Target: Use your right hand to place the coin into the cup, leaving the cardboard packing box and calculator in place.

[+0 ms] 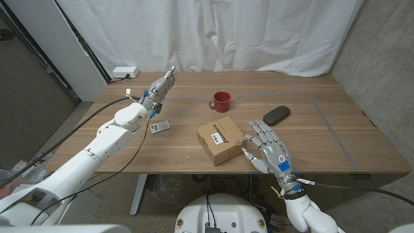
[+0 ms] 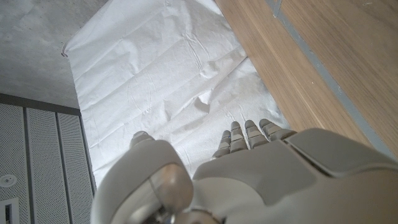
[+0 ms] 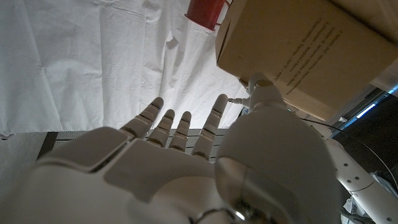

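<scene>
We note a white curtain [image 1: 220, 32] behind a wooden counter [image 1: 323, 129]. On it: one cardboard box [image 1: 218, 141], one red cup [image 1: 220, 101] beyond it, one calculator [image 1: 160, 127], one dark oval object [image 1: 276, 115]. The box lies between the right robot hand [image 1: 266, 150] and the cup. Right fingers are spread, empty, beside the box. The left robot hand [image 1: 160, 88] is extended, empty. We cannot locate the coin.
</scene>
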`<action>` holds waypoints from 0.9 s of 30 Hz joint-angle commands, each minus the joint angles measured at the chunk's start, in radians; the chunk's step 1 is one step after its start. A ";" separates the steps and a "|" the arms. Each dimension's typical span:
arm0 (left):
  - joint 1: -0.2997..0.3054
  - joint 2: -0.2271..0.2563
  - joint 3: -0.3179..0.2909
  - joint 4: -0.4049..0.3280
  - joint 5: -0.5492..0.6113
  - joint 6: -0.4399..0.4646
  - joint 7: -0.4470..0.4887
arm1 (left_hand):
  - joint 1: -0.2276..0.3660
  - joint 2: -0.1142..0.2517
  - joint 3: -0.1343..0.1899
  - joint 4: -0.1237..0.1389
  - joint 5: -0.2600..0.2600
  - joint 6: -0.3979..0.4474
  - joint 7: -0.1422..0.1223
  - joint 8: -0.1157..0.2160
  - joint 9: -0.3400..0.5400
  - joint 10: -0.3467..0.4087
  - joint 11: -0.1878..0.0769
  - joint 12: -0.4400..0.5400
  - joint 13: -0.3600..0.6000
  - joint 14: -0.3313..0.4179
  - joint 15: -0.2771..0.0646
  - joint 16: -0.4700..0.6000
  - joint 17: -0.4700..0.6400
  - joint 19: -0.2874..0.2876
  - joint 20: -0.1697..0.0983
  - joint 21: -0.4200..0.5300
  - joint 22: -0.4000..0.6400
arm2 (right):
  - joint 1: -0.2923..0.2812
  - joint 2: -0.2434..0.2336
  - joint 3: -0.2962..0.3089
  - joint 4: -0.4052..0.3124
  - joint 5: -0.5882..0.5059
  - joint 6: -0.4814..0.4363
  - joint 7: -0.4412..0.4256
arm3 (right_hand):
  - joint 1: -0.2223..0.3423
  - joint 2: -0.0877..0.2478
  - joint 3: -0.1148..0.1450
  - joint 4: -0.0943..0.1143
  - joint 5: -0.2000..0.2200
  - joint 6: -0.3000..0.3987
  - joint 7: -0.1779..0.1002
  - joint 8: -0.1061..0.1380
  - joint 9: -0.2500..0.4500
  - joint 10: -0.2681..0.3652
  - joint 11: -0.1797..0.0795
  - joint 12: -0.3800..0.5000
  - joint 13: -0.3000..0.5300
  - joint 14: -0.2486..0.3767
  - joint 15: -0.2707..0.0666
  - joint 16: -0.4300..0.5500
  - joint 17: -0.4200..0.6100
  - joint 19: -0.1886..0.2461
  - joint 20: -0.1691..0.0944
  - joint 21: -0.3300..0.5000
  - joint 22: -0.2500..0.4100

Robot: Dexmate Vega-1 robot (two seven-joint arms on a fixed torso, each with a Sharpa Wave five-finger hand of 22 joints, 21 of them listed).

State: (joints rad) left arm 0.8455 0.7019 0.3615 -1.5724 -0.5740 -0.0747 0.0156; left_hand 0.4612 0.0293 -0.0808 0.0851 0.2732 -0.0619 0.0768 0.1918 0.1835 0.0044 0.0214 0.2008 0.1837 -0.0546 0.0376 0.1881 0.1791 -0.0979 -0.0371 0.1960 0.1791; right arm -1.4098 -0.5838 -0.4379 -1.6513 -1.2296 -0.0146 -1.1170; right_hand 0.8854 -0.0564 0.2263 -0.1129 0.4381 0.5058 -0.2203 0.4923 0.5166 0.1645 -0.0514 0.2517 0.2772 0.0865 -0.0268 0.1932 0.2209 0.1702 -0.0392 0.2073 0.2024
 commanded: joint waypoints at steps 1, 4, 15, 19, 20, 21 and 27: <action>0.007 -0.001 0.000 -0.007 -0.003 0.008 0.005 | 0.005 0.010 -0.006 0.003 -0.002 -0.004 -0.001 0.002 0.004 -0.008 0.003 -0.001 0.005 -0.007 0.002 -0.002 0.005 -0.008 -0.014 0.000 0.002 | 0.021 -0.014 -0.023 0.005 -0.005 0.017 0.000 | 0.003 0.012 -0.001 0.001 0.010 0.004 0.002 0.009 0.004 0.009 -0.002 0.006 0.005 0.010 -0.001 0.006 0.004 0.006 -0.044 0.007 0.004; 0.008 -0.002 0.000 -0.003 -0.004 0.005 0.004 | 0.005 0.010 -0.006 0.003 -0.002 -0.004 0.000 0.002 0.004 -0.008 0.003 -0.001 0.005 -0.007 0.002 -0.001 0.005 -0.008 -0.013 0.000 0.002 | 0.036 -0.047 -0.064 0.000 0.021 -0.011 0.000 | 0.003 0.013 -0.001 0.001 0.010 0.006 0.002 0.011 0.005 0.008 -0.003 0.006 0.006 0.010 -0.002 0.006 0.004 0.006 -0.044 0.007 0.004; 0.015 -0.002 -0.005 0.003 -0.008 -0.001 0.005 | 0.005 0.011 -0.008 0.004 -0.002 -0.005 0.000 0.002 0.004 -0.008 0.002 0.000 0.005 -0.007 0.003 -0.001 0.005 -0.008 -0.013 0.001 0.002 | 0.052 -0.047 -0.095 0.016 0.013 -0.020 0.000 | 0.005 0.014 -0.003 0.000 0.011 0.001 0.002 0.015 0.010 0.007 -0.003 0.007 0.007 0.011 -0.002 0.007 0.004 0.006 -0.044 0.009 0.003; 0.017 -0.001 -0.007 0.004 -0.009 -0.005 0.005 | 0.005 0.012 -0.008 0.004 -0.002 -0.005 0.000 0.002 0.004 -0.008 0.003 0.000 0.005 -0.008 0.002 -0.001 0.005 -0.009 -0.012 0.001 0.002 | 0.059 -0.043 -0.093 0.023 0.011 -0.015 0.000 | 0.006 0.015 -0.003 0.000 0.011 0.005 0.002 0.019 0.012 0.010 -0.004 0.009 0.008 0.012 -0.002 0.007 0.004 0.006 -0.043 0.009 0.003; 0.017 -0.001 -0.008 0.004 -0.009 -0.006 0.005 | 0.005 0.012 -0.009 0.004 -0.002 -0.005 0.000 0.002 0.004 -0.008 0.002 0.000 0.005 -0.007 0.003 -0.001 0.005 -0.009 -0.012 0.001 0.002 | 0.062 -0.046 -0.095 0.022 0.013 -0.014 0.000 | 0.007 0.015 -0.004 -0.001 0.011 0.008 0.003 0.021 0.013 0.011 -0.003 0.010 0.008 0.012 -0.002 0.007 0.004 0.007 -0.043 0.010 0.003; 0.017 -0.001 -0.008 0.004 -0.010 -0.006 0.004 | 0.006 0.012 -0.009 0.004 -0.002 -0.005 0.000 0.002 0.004 -0.007 0.001 0.000 0.005 -0.007 0.002 -0.001 0.005 -0.009 -0.012 0.001 0.002 | 0.065 -0.051 -0.097 0.021 0.017 -0.016 0.000 | 0.007 0.016 -0.004 -0.001 0.011 0.009 0.003 0.021 0.013 0.012 -0.004 0.010 0.008 0.013 -0.002 0.007 0.004 0.008 -0.043 0.010 0.003; 0.017 -0.001 -0.008 0.006 -0.011 -0.006 0.003 | 0.006 0.012 -0.009 0.004 -0.003 -0.004 0.001 0.003 0.004 -0.009 0.001 -0.001 0.005 -0.007 0.002 -0.001 0.005 -0.010 -0.012 0.001 0.002 | 0.083 -0.098 -0.128 -0.003 0.066 -0.044 0.000 | 0.009 0.018 -0.005 -0.001 0.012 0.019 0.002 0.031 0.019 0.019 -0.006 0.014 0.009 0.017 -0.004 0.009 0.004 0.009 -0.042 0.012 0.003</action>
State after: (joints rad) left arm 0.8600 0.7008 0.3559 -1.5706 -0.5818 -0.0743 0.0199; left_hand 0.4651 0.0332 -0.0845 0.0889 0.2733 -0.0619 0.0768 0.1918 0.1835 0.0044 0.0214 0.2008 0.1837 -0.0545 0.0377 0.1881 0.1790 -0.1013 -0.0337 0.1960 0.1791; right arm -1.3526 -0.6360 -0.5298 -1.6365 -1.2096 -0.0323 -1.1170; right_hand 0.8934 -0.0484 0.2264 -0.1130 0.4446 0.5132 -0.2197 0.5156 0.5310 0.1700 -0.0570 0.2592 0.2813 0.0947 -0.0279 0.1932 0.2208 0.1703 -0.0392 0.2147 0.2023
